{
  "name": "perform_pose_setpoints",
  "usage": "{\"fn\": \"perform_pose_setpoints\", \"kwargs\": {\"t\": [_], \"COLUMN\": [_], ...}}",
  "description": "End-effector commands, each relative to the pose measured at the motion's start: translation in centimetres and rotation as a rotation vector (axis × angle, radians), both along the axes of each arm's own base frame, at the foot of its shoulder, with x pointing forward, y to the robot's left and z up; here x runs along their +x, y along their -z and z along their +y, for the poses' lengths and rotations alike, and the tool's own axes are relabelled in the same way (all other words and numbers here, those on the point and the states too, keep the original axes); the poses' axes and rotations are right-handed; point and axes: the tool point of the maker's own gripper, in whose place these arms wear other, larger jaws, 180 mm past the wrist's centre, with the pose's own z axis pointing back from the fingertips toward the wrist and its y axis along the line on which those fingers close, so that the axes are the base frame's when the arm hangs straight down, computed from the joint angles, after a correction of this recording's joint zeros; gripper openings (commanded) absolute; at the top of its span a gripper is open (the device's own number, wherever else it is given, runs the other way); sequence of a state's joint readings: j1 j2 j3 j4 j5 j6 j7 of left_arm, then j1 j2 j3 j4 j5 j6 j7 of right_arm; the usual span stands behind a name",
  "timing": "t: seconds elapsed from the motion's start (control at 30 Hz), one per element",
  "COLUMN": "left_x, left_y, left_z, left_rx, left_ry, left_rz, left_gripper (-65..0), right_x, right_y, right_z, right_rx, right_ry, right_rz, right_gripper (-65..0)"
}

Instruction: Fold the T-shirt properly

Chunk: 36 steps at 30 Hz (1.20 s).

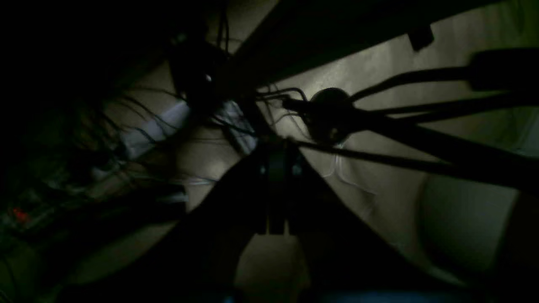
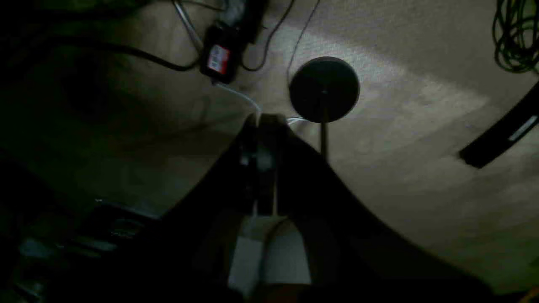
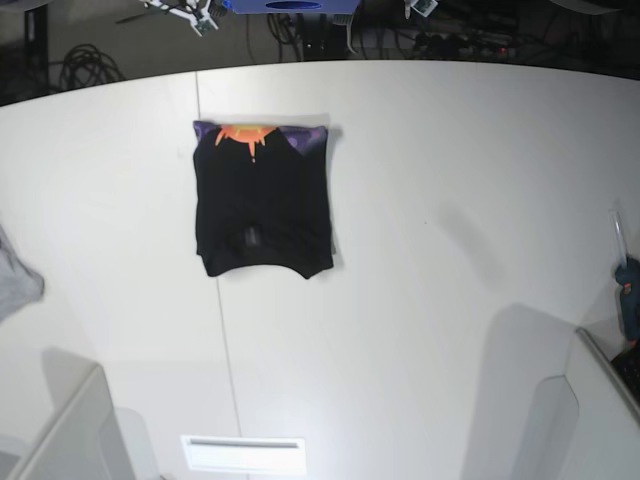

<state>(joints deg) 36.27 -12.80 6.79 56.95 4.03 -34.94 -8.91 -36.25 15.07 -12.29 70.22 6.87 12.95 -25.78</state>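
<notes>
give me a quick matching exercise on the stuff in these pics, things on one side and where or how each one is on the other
Things
1. T-shirt
2. light grey cloth
3. left gripper
4. round black stand base

Place or state
A. at the table's left edge in the base view, partly cut off
B. on the carpet, seen by the right wrist camera
C. folded on the white table, a strip of orange and purple print along its far edge
D. shut, holding nothing, over the floor

Pairs: 1-C, 2-A, 3-D, 4-B
</notes>
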Motion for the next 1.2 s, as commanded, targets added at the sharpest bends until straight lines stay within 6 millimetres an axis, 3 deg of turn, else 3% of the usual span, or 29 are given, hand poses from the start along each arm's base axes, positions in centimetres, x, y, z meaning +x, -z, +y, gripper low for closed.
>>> {"fn": "perform_pose_setpoints", "kwargs": {"t": [0.0,0.2,0.4,0.5,0.8,0.97,1.17], "left_x": [-0.6,-0.4,-1.7,-0.3,3.3,3.2,3.9], "left_y": [0.2,3.7,6.9,7.1,7.3,7.3,7.3], "left_z": [-0.5,-1.1,0.6,1.4,3.6,4.2,4.3], "left_rx": [-0.021,0.021,0.071,0.076,0.102,0.11,0.11], "left_ry": [-0.024,-0.143,-0.295,-0.334,-0.329,-0.31,-0.315], "left_rz": [0.021,0.067,0.162,0.137,0.076,0.074,0.063], "left_gripper": [-65.0,-65.0,-65.0,-65.0,-65.0,-65.0,-65.0], "right_x": [-1.0,-3.3,-4.6,-4.7,-3.9,-3.2,-2.9], "right_y": [0.4,3.3,7.0,7.9,8.1,8.2,8.3], "right_z": [-0.1,-0.9,-2.1,-1.4,-0.1,-0.5,0.9], "right_rx": [0.007,0.006,-0.019,-0.013,-0.008,-0.027,-0.008], "right_ry": [-0.02,-0.097,-0.072,-0.003,0.184,0.312,0.344], "right_rz": [0.02,0.078,0.122,0.102,0.056,0.038,0.035], "right_gripper": [-65.0,-65.0,-65.0,-65.0,-65.0,-65.0,-65.0]}}
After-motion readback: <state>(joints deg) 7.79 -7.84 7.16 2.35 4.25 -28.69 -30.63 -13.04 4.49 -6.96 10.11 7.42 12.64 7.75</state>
